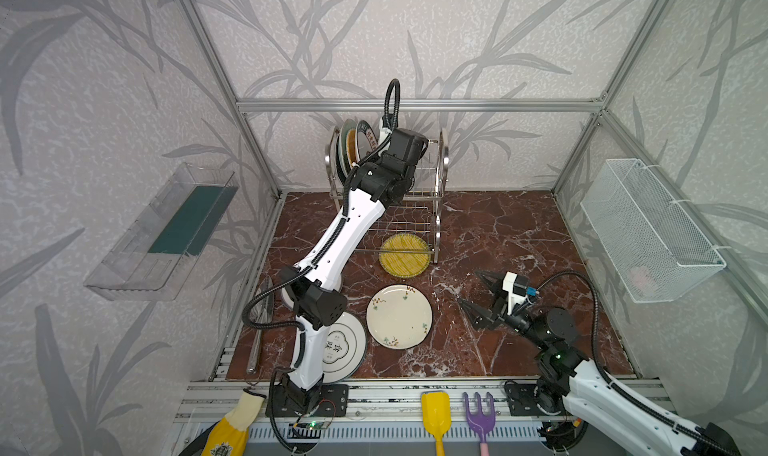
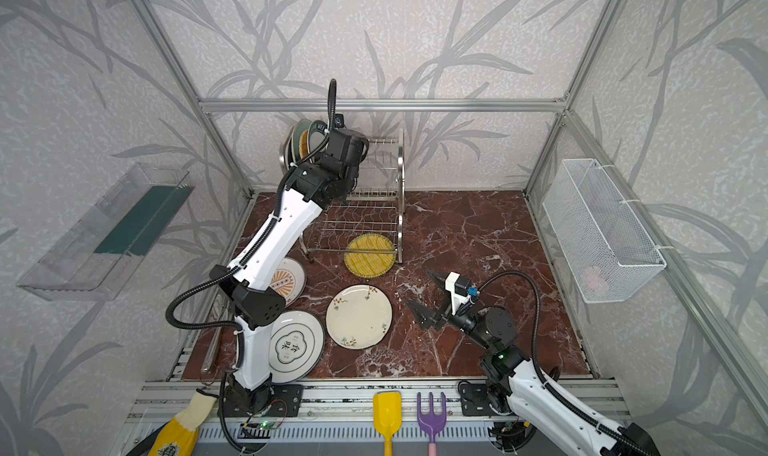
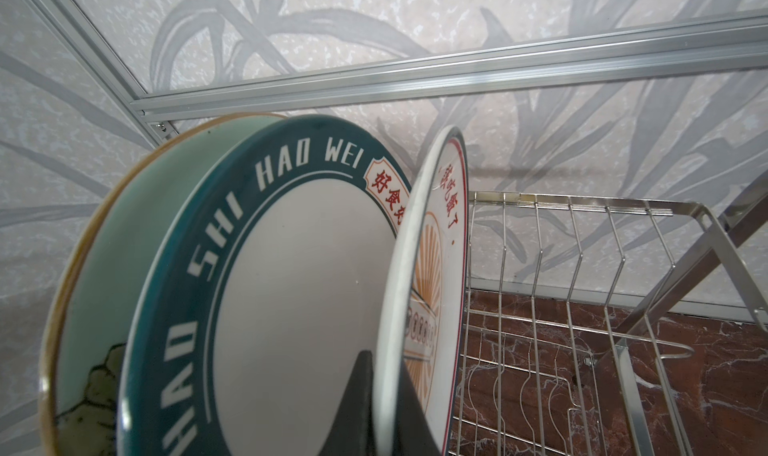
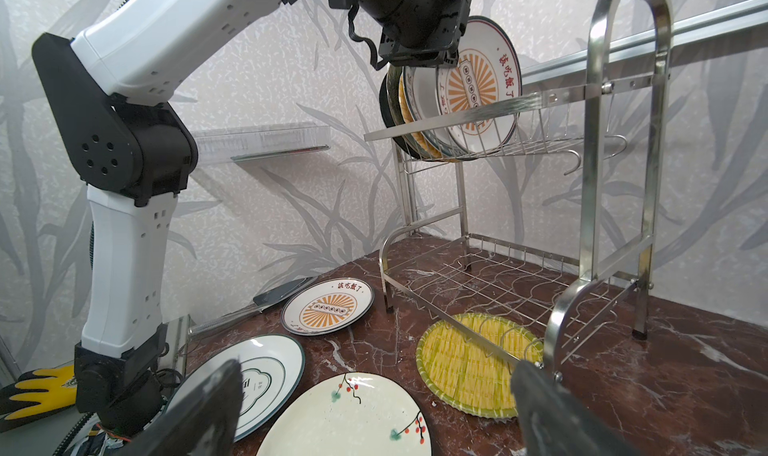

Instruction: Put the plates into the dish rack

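Observation:
The dish rack (image 1: 441,171) (image 2: 400,171) stands at the back of the table. On its upper tier several plates (image 1: 353,142) stand upright, among them a pale teal one (image 3: 137,234) and a teal-rimmed white one (image 3: 291,267). My left gripper (image 3: 384,366) is shut on the rim of an orange-sunburst plate (image 3: 444,234) standing in a slot beside them. Flat on the table lie the yellow striped plate (image 1: 404,254), the cream floral plate (image 1: 399,317), the Chinese-character plate (image 1: 347,346) and another sunburst plate (image 2: 289,281). My right gripper (image 1: 468,288) (image 4: 378,364) hovers open, right of the floral plate.
A clear plastic tray (image 1: 166,229) hangs on the left wall and a white mesh basket (image 1: 648,229) on the right wall. A long metal utensil (image 1: 259,325) lies along the table's left edge. A yellow shovel (image 1: 435,412), purple fork (image 1: 480,416) and glove (image 1: 232,429) sit at the front.

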